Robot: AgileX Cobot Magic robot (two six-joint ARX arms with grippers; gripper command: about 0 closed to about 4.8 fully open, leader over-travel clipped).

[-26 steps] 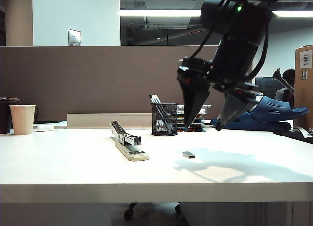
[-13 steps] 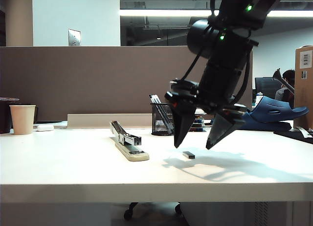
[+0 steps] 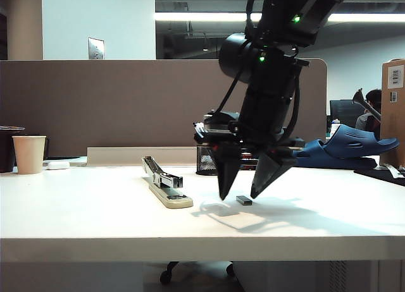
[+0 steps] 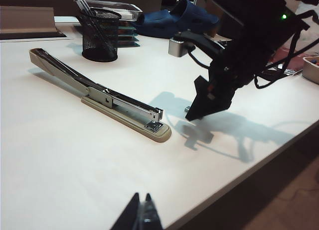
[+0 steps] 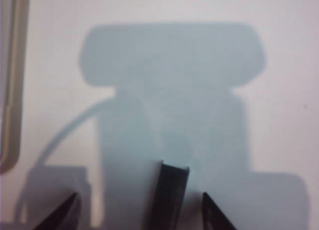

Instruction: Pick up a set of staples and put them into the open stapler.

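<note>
**White office bench, stapler and staples, right gripper low over the staples**

Setting: an office bay with a grey-brown partition behind a white bench [image 3: 95, 210]; ceiling strip lights above.

Stapler [image 3: 166, 186]: long, slim, cream base, silver magazine, hinged top arm raised at the rear. It lies flat on the bench, left of the middle, with its front end pointing toward the near edge.

Set of staples [image 3: 243, 200]: a small dark bar lying flat on the bench, near the middle, to the right of the stapler and apart from it. In the right wrist view the bar [image 5: 168, 196] sits between the two fingertips, with bench visible on each side of it.

Right gripper [image 3: 239, 194]: pointing down, tips just above the bench, one finger on each side of the staples. The jaws stand apart and grasp nothing; no contact with the bar is visible.

Left gripper [image 4: 141, 216]: only the dark fingertips show, over the near edge of the bench, well apart from the stapler. The tips lie close together with nothing between them.

Other items: black mesh pen cup [image 4: 100, 35] with pens, toward the far edge; paper cup [image 3: 29, 154] at the far left corner; blue shoe [image 3: 354, 145] at the far right.
</note>
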